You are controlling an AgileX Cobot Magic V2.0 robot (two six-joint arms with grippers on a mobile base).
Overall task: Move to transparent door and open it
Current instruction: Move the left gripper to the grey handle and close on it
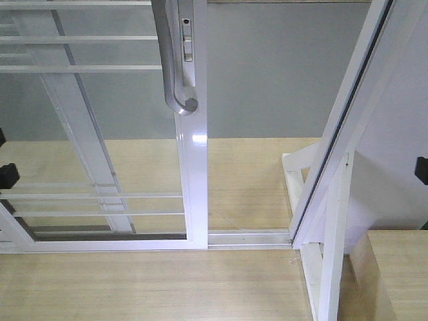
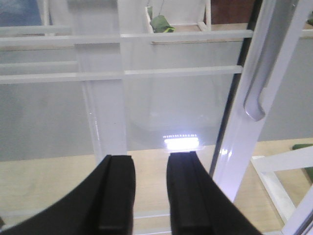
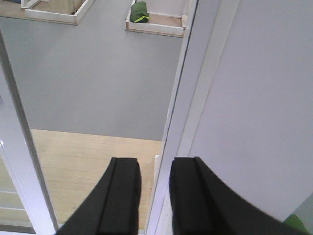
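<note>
Transparent door (image 1: 194,174) is right in front with a gap to the jamb (image 1: 334,154), and the left gripper (image 2: 149,196) faces its glass beside the handle (image 2: 258,95), jaws narrowly parted and empty like the right gripper (image 3: 155,196), probably staged to push it.

Light: bright, even, soft shadows.
Glare: white strip (image 2: 182,142) on the transparent door (image 2: 234,142) glass.
Blur: left fingers (image 2: 115,196) soft-edged.

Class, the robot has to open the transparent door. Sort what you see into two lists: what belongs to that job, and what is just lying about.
For the job: transparent door, pull handle, floor track, left tool, right tool.

Lying about: green object, low wooden tray around it, another tray farther left.
</note>
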